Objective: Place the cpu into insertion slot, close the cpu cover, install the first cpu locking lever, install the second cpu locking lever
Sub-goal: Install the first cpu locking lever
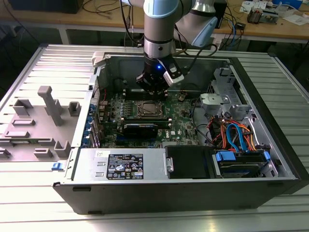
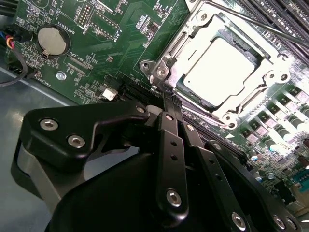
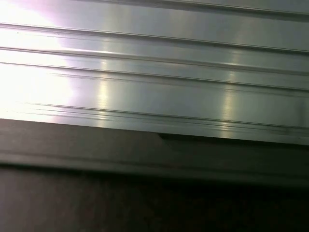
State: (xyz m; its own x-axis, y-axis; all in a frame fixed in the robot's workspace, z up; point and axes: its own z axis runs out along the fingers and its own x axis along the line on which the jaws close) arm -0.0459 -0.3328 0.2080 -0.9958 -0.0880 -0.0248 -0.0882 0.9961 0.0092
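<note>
Black two-fingered gripper point(image 2: 170, 96) on the grey-and-blue arm: fingers point(image 2: 173, 140) pressed together, no gap visible between them, nothing held. The tips stand at the corner of the thin silver metal cpu cover point(image 2: 193, 53), touching or just above its edge; contact cannot be judged.

Small flat square cpu with silver-grey metal top point(image 2: 223, 67) lies flat in the square dark-framed insertion slot point(image 1: 148, 109), top face up, showing through the cover's central cut-out. Cover lies down flat over it. Being square, the chip has no long axis; its edges run parallel to the socket frame.

Exterior view: the gripper point(image 1: 153, 90) hangs over the green circuit board point(image 1: 183, 121) inside the open grey metal computer case point(image 1: 87, 169), just behind the socket.

First wrist view: ribbed aluminium surface point(image 3: 154, 72).
</note>
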